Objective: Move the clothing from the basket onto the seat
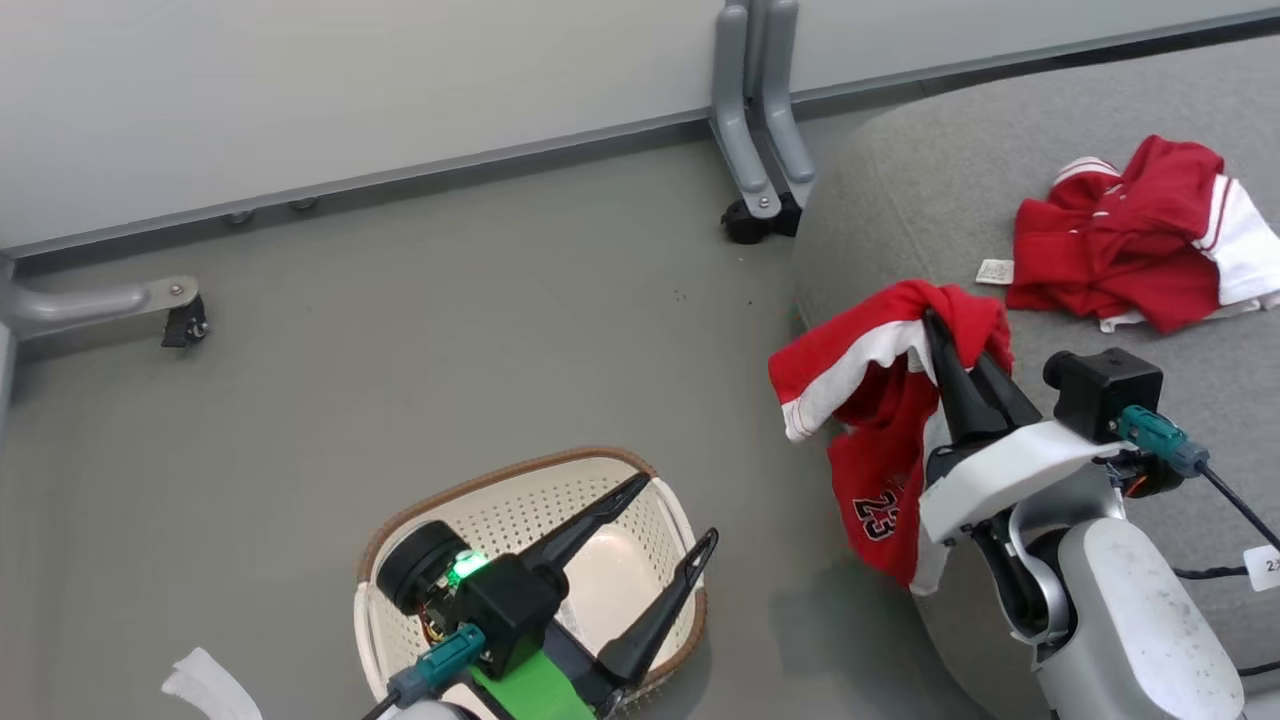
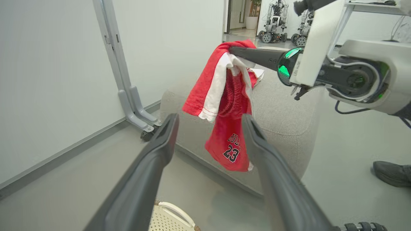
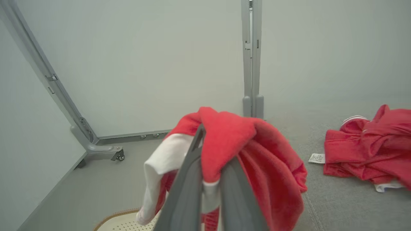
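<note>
1. Held garment (image 1: 880,480): red jersey with a white sleeve and the number 23. It hangs in the air at the seat's near corner, with its lower end draped down past the cushion edge towards the floor.
2. Right gripper (image 1: 955,340): fingers pressed together, pinching the held garment at its bunched top.
3. Second garment (image 1: 1120,250): red and white, lying crumpled on the seat, well apart from the held one. A small white tag (image 1: 995,271) lies just beside it.
4. Seat (image 1: 950,180): grey woven cushion, the destination.
5. Basket (image 1: 500,520): on the floor, with no red fabric in the part that shows.
6. Left gripper (image 1: 678,508): fingers spread wide, holding nothing, above the basket.
7. Handling note (judgement): carry the held garment further in over the cushion so the hanging end clears the edge. Lower it until the fabric rests, then let go.
</note>
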`<state>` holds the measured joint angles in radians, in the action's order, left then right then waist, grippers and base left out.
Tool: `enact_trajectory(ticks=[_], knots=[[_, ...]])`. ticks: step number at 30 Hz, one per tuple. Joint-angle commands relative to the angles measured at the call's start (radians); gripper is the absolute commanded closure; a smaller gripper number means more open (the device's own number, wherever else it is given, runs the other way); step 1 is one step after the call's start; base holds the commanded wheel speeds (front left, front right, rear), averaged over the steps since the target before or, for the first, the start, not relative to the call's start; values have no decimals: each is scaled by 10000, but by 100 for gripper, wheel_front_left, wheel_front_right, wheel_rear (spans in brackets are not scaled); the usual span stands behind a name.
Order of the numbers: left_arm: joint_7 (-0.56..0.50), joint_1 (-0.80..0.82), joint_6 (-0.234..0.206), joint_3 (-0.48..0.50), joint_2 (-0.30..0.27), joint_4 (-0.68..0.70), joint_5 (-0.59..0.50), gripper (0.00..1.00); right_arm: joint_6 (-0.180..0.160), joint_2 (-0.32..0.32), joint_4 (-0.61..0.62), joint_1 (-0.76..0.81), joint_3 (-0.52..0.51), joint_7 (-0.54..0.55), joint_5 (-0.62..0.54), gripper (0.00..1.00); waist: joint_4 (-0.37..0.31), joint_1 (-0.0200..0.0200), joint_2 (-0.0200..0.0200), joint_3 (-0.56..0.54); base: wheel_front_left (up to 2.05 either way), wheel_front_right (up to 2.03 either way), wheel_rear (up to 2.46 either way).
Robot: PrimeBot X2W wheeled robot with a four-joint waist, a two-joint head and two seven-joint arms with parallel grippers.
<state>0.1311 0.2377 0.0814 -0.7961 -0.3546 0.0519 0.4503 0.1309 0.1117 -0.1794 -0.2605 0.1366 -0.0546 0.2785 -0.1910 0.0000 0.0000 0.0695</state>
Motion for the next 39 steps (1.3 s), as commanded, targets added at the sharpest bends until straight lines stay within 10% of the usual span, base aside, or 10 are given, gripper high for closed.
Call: enact_trajectory(ticks=[1, 19, 39], knots=[[-51, 124, 37, -1, -118, -11, -18, 0, -3, 25, 2, -238, -76, -40, -81, 100, -636, 0, 0, 478, 0, 0, 0], [-583, 989, 113, -56, -843, 467, -470, 0, -3, -158, -46, -904, -1167, -431, -100, 100, -2367, 0, 0, 2322, 0, 0, 0], [-1177, 3526, 389, 187, -1789, 2142, -1172, 0, -2, 2180, -257, -6136, -5325, 170, 589, 100, -1370, 0, 0, 6044, 0, 0, 0]])
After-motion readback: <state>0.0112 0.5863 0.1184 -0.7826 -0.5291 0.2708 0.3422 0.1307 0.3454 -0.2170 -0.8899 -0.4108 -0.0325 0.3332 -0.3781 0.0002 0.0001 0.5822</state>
